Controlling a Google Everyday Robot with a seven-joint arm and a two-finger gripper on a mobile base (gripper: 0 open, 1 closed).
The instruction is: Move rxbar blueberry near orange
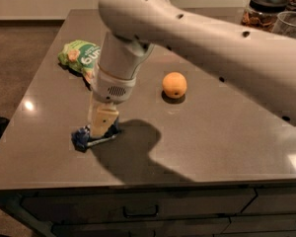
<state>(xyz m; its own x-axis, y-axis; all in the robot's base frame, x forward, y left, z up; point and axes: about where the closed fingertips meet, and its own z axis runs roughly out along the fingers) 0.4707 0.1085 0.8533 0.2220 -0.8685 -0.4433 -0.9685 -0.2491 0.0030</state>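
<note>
Counts:
- One white robot arm (202,38), running from the right edge to centre-left.
- One gripper (101,128), low at centre-left of the frame, right at the snack bar.
- One flat dark navy-blue wrapped snack bar (83,138), lower left.
- One round orange-yellow fruit (174,85), centre.
- One crumpled green chip bag (79,56), upper left.
- One glass jar with black lid (263,10), upper right.
- One clear glass container (291,24), beside the jar at the right edge.
- One grey stone countertop (212,132).
- One dark drawer handle (140,212), bottom centre.
</note>
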